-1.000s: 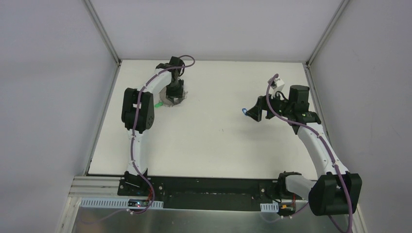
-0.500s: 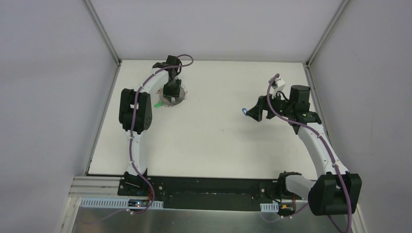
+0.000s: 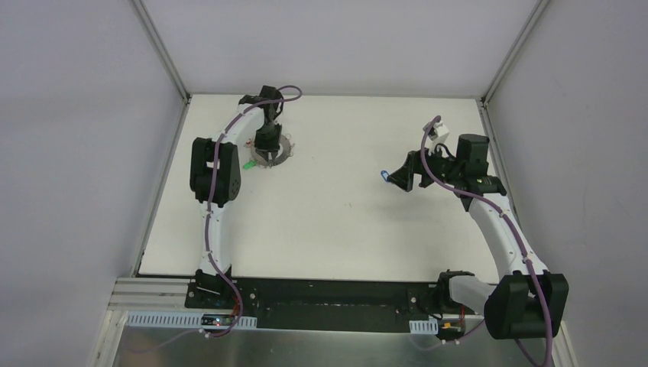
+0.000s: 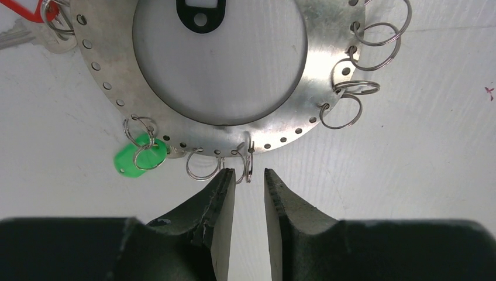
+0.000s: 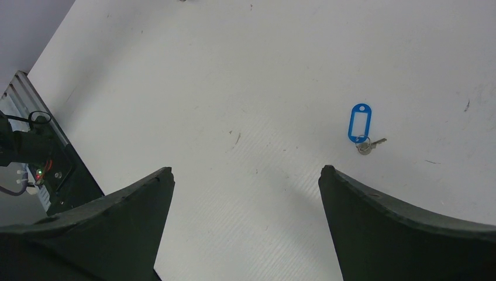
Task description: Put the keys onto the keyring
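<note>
The left arm [image 3: 229, 141] reached far across the table [image 3: 344, 222]. The left gripper [image 4: 248, 174] pointed down, open just a little, at the edge of the keyring [image 4: 330, 64]. The right arm [image 3: 497, 225] was bent, and the right gripper [image 5: 245, 174] hung wide open over the blue key [image 5: 361, 126].

**Robot test cell in a lab**

Plain grey panels [image 3: 76, 115] joined by aluminium corner posts [image 3: 163, 53] box in a bare white counter [image 3: 328, 229]. The left arm [image 3: 216, 172] and right arm [image 3: 497, 225] are bolted to a black base rail [image 3: 328, 306], with purple cabling [image 3: 293, 92] and slotted cable ducts [image 3: 164, 319].
</note>
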### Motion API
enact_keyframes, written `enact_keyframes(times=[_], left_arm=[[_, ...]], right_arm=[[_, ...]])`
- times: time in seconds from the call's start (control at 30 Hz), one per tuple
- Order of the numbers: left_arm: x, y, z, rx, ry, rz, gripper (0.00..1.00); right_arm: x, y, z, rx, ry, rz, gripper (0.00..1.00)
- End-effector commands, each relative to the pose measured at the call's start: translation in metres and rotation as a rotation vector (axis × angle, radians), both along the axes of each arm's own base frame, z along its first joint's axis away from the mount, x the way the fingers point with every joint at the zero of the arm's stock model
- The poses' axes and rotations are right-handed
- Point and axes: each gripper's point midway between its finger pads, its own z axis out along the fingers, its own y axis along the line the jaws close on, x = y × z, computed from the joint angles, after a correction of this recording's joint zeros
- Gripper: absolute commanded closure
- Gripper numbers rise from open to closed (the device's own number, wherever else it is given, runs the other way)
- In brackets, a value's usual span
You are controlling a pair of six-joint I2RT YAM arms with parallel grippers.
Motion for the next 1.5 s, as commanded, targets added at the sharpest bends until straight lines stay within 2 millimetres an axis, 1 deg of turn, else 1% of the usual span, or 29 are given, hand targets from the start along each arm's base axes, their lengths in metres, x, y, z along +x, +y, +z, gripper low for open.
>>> enact_keyframes(times=[0.0, 0.17, 0.4, 0.53, 0.63, 0.7, 0.8, 0.9, 1.27, 1.47], left_arm=[[-0.008, 0.009, 0.006, 0.013, 0.035, -0.007, 0.74], [-0.01, 0.02, 0.006, 0.048, 0.05, -0.026, 0.74], [-0.01, 0.019, 0.007, 0.05, 0.071, -0.059, 0.74], [-0.01, 0.014, 0.007, 0.064, 0.092, -0.101, 0.74], [-0.007, 0.01, 0.008, 0.07, 0.095, -0.166, 0.75], [-0.007, 0.009, 0.008, 0.063, 0.092, -0.19, 0.77], [-0.008, 0.007, 0.008, 0.049, 0.062, -0.22, 0.79], [-0.008, 0.003, 0.007, 0.032, 0.012, -0.246, 0.78], [-0.029, -0.001, 0.004, 0.003, 0.012, -0.273, 0.74], [-0.049, -0.01, 0.002, -0.024, 0.049, -0.301, 0.76]], right_arm=[[-0.003, 0.002, 0.012, 0.03, -0.026, 0.027, 0.02], [-0.004, 0.003, 0.012, 0.035, -0.024, 0.032, 0.02], [-0.004, 0.003, 0.013, 0.041, -0.023, 0.033, 0.02], [-0.004, 0.002, 0.013, 0.048, -0.019, 0.032, 0.02], [-0.004, 0.001, 0.013, 0.05, -0.019, 0.03, 0.02], [-0.004, 0.001, 0.013, 0.051, -0.019, 0.027, 0.02], [-0.004, 0.0, 0.014, 0.053, -0.02, 0.026, 0.02], [-0.004, 0.0, 0.014, 0.053, -0.02, 0.026, 0.02], [-0.003, -0.002, 0.014, 0.062, -0.015, 0.021, 0.02], [-0.003, -0.003, 0.015, 0.068, -0.015, 0.019, 0.02]])
